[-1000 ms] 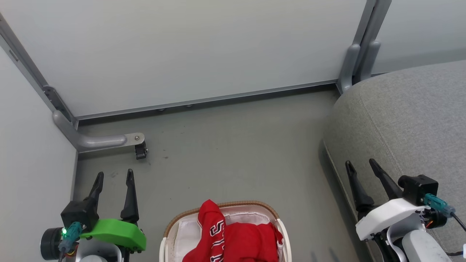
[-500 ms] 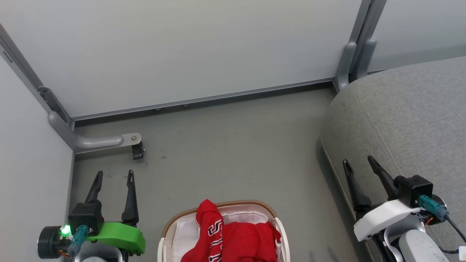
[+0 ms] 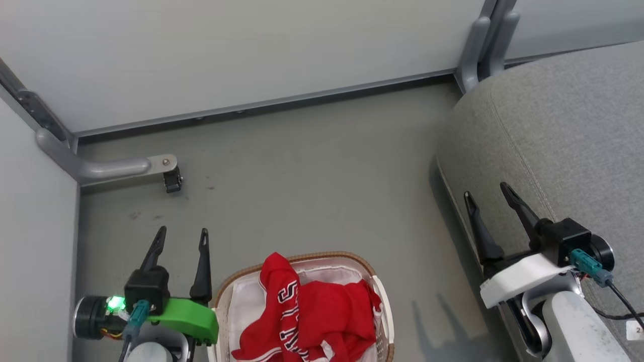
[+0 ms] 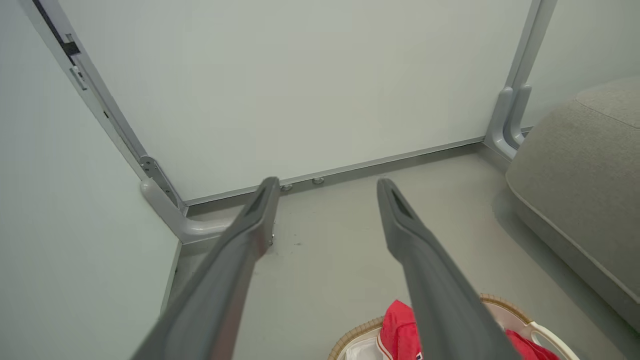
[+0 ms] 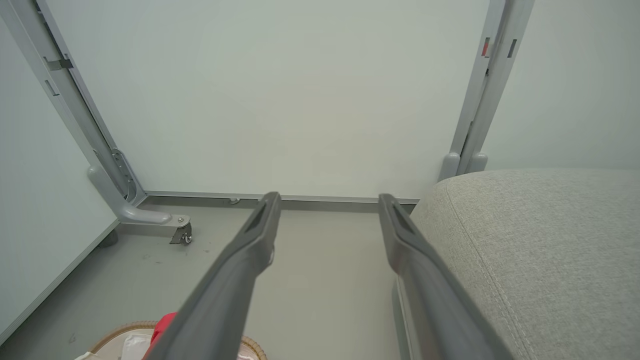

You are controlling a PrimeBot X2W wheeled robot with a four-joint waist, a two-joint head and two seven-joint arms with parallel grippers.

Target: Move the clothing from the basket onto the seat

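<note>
While the red jersey clothing (image 3: 322, 311) is lying heaped inside the oval white laundry basket (image 3: 383, 301), one fold with block lettering is rising above the pile near the brown woven-look rim. A white sheet of fabric (image 3: 251, 314) is showing beneath the red on the left. The basket is standing on the grey floor (image 3: 302, 176) between the two arms.

The left gripper (image 3: 182, 230) is hovering just beside the basket's left edge, with its two dark fingers spread apart and gripping nothing. In the left wrist view, that gripper (image 4: 327, 181) is pointing over bare floor, with the clothing (image 4: 397, 325) and the basket's rim (image 4: 495, 301) peeking in at the bottom.

The right gripper (image 3: 485, 189) is hanging over the front edge of the grey sofa seat (image 3: 553, 125), its fingers likewise parted and empty. The seat is sitting to the right of the basket, apart from it. A small caster (image 3: 172, 181) on a grey partition foot (image 3: 100, 168) is resting near the far left corner.
</note>
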